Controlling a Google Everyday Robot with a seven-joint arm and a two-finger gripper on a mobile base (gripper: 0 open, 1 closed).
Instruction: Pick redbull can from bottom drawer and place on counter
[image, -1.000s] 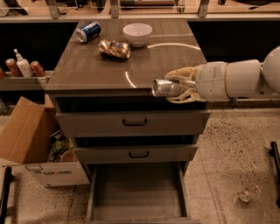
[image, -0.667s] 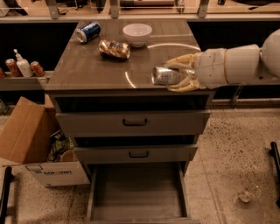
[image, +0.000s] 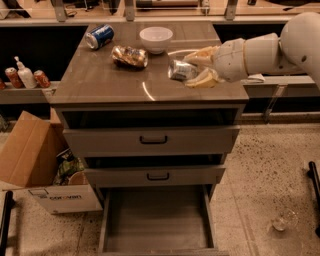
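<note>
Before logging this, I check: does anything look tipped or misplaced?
The blue soda can lies on its side, back left on the counter. A glass seems to lie on the floor. The gripper holds the redbull can over the counter.

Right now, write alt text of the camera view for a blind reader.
The gripper holds the redbull can sideways over the right side of the counter, near a white bowl, a foil packet and a tipped blue soda can. Below, the bottom drawer stands open.

Office kitchenette: drawer cabinet, bowl, soda can; pincer above counter.
</note>
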